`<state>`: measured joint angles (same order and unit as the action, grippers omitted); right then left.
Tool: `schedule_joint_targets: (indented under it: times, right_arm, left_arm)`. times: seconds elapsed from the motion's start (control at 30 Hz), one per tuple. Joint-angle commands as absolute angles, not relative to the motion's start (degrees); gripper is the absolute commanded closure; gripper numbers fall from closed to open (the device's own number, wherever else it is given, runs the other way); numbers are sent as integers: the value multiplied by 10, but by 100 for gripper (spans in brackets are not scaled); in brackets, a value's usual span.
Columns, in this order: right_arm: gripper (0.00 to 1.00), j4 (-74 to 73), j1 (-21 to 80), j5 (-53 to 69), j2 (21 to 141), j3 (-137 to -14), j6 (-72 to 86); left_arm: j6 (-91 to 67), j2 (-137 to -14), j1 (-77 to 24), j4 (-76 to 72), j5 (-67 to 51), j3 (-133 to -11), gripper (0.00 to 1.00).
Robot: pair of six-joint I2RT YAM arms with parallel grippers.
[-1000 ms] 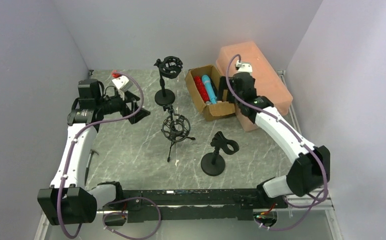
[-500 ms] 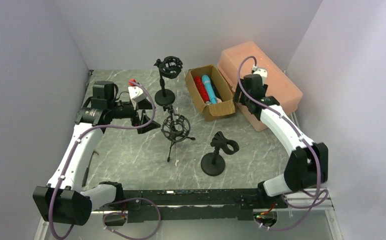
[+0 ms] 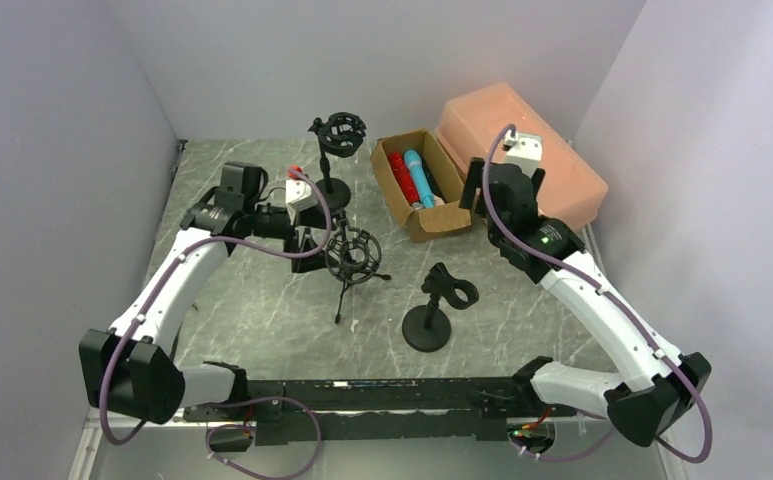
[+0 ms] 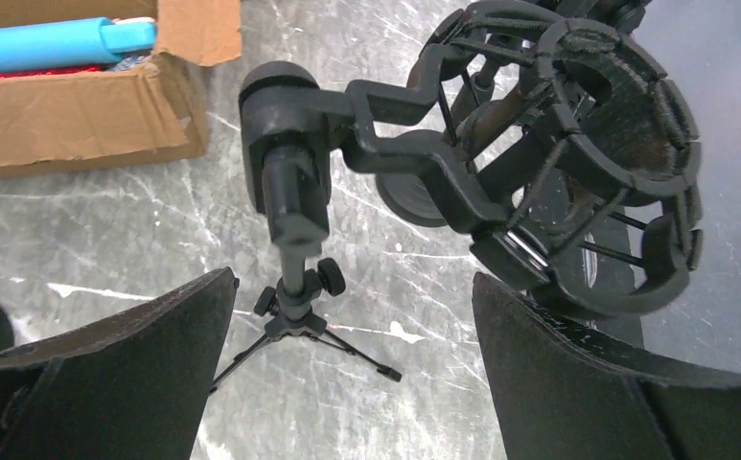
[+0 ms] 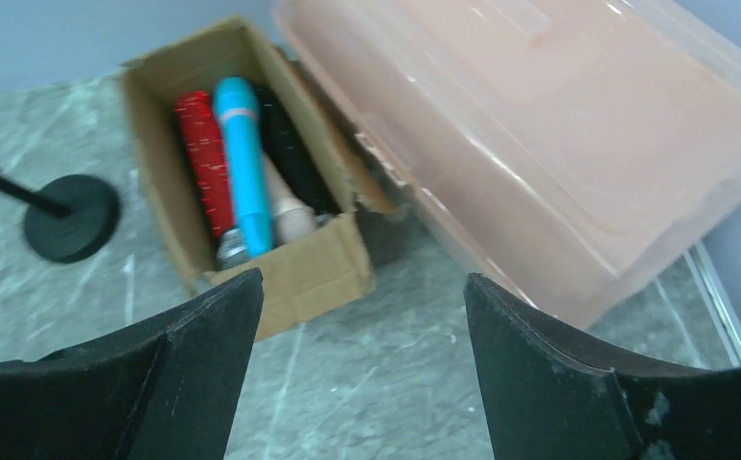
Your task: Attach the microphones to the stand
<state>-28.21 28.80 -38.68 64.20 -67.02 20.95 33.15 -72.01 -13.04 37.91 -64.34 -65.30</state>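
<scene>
Gaping empty: left gripper beside tripod stand, right gripper near cardboard box.

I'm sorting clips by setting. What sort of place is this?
Likely a robotics lab test cell: left arm and right arm bolted at the edge of a marble-patterned table, plain walls boxing it in, staged props: mic stands and a cardboard box of microphones.

Left hand neared tripod stand

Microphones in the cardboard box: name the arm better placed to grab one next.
Right. The right gripper, open, faces the box close by; the left gripper hangs at the tripod stand, farther off.
</scene>
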Motion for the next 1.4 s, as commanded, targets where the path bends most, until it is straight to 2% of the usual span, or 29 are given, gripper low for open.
schedule_joint_targets:
  times: [0.0,0.13,0.27,0.4,0.5,0.57,0.63,0.77,0.97,1.27,1.37]
  right_arm:
    - [20,-310,344,-401,644,-744,194]
    - [16,-330,355,-365,652,-800,177]
    - [1,-353,354,-308,669,-847,157]
    - [0,-269,347,-257,613,-776,180]
    - [0,-220,345,-244,569,-727,187]
    - [5,-251,345,-238,585,-753,189]
    - [13,-308,346,-234,626,-804,185]
    - [17,-361,356,-223,669,-842,179]
    - [18,-412,393,-215,685,-869,161]
    - [19,-553,471,-241,707,-911,185]
    - [16,-604,482,-226,687,-919,204]
  left_arm:
    - [357,-746,-151,352,-681,-681,1]
    - [357,-773,-154,334,-712,-694,1]
    - [389,-798,-169,350,-728,-718,2]
    - [386,-813,-181,331,-724,-720,23]
    - [375,-813,-186,306,-723,-711,56]
    - [376,-812,-186,297,-717,-706,78]
    - [387,-809,-185,303,-709,-703,88]
    - [422,-797,-177,328,-686,-706,99]
    - [464,-799,-83,372,-696,-741,100]
    - [658,-888,82,590,-689,-883,100]
    - [659,-903,126,589,-684,-896,100]
